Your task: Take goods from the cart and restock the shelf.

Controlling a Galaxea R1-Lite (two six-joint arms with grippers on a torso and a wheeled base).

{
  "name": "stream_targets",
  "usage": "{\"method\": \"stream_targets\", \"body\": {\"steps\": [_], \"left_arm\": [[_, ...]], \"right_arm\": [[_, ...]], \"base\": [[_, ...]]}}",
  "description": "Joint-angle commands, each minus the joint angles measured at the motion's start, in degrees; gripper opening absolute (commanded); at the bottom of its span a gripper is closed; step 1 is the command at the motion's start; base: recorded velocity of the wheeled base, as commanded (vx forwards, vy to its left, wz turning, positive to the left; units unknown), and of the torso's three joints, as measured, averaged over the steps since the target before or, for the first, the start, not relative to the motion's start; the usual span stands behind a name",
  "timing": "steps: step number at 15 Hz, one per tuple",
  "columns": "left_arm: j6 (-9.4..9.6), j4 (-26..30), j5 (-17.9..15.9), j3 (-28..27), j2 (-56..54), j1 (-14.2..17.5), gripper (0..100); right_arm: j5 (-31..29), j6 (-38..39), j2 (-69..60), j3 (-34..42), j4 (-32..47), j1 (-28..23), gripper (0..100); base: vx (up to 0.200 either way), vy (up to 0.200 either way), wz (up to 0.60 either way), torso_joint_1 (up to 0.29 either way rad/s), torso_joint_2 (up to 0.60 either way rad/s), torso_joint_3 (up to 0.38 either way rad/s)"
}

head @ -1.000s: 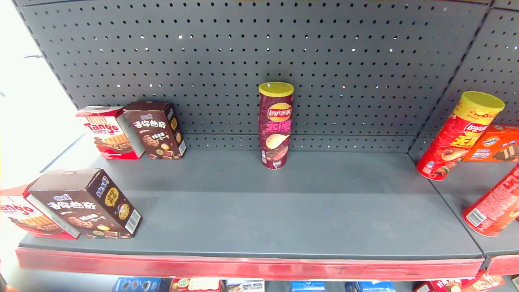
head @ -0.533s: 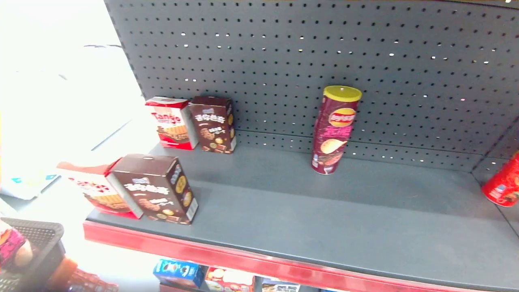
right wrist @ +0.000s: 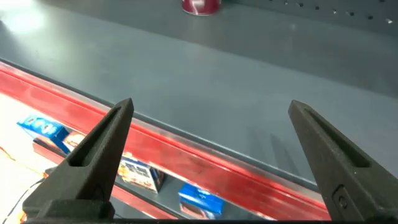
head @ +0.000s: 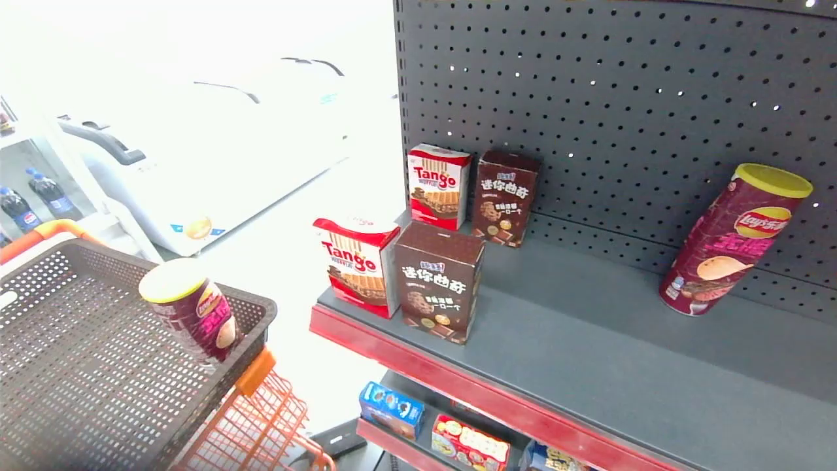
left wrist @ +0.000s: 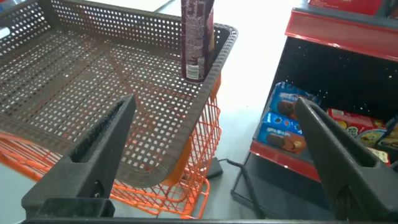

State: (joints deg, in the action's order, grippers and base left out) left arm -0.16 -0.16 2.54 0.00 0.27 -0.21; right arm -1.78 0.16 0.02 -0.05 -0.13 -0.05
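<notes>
Beside the left end of the dark grey metal shelf (head: 588, 366) with its pegboard back stands the orange wire cart (head: 261, 425), which carries a brown perforated plastic basket (head: 78, 379). At that end of the shelf, on its front edge, sit a red-and-white wafer box (head: 358, 265) and a brown cookie box (head: 437, 281). One maroon chip can with yellow lid (head: 726, 245) stands farther along the shelf, against its back wall. A second maroon can (head: 193, 311) stands in the basket corner nearest the shelf. The left hand (left wrist: 212, 104) hangs spread wide short of that corner. The right hand (right wrist: 209, 106), equally wide, hangs over the shelf's front edge.
</notes>
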Motion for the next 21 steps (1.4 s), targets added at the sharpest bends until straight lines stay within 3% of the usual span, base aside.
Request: {"method": "stream_targets", "body": {"steps": [1,9,10,11,12,13,14,15,18,21], "left_arm": [[0.07,0.0,-0.1,0.0,0.1,0.0,100],[0.42,0.2,0.5,-0.5,0.0,0.1,100],[2.53,1.1,0.3,-5.9,2.5,-0.5,100],[3.15,5.9,0.1,-14.5,13.0,-1.4,100],[3.06,7.4,-0.3,-18.3,19.5,-2.3,100],[2.97,6.9,-0.3,-18.9,22.6,-3.0,100],[3.06,4.5,0.4,-19.3,27.0,-6.0,100],[2.88,0.3,1.2,-20.0,33.9,-5.7,100],[3.32,-4.4,0.1,-20.9,45.7,1.2,100],[3.94,-13.3,-5.3,-20.3,56.5,6.5,100]], "right_arm": [[0.0,0.0,0.1,0.0,0.0,0.0,100],[-0.1,0.0,0.1,0.0,0.0,0.0,100],[-0.1,0.0,0.1,0.0,0.0,0.0,100],[-0.1,0.0,0.1,0.0,0.0,0.0,100],[-0.1,0.0,0.1,0.0,0.0,0.0,100],[-0.1,0.0,0.1,0.0,0.0,0.0,100],[-0.1,0.0,0.1,0.0,0.0,0.0,100],[-0.1,0.0,0.1,0.0,0.0,0.0,100],[-0.1,0.0,0.1,0.0,0.0,0.0,100],[-0.1,0.0,0.1,0.0,0.0,0.0,100]], "base": [[0.000,0.000,0.00,0.000,0.00,0.000],[0.000,0.000,0.00,0.000,0.00,0.000],[0.000,0.000,0.00,0.000,0.00,0.000],[0.000,0.000,0.00,0.000,0.00,0.000],[0.000,0.000,0.00,0.000,0.00,0.000],[0.000,0.000,0.00,0.000,0.00,0.000],[0.000,0.000,0.00,0.000,0.00,0.000],[0.000,0.000,0.00,0.000,0.00,0.000],[0.000,0.000,0.00,0.000,0.00,0.000],[0.000,0.000,0.00,0.000,0.00,0.000]]}}
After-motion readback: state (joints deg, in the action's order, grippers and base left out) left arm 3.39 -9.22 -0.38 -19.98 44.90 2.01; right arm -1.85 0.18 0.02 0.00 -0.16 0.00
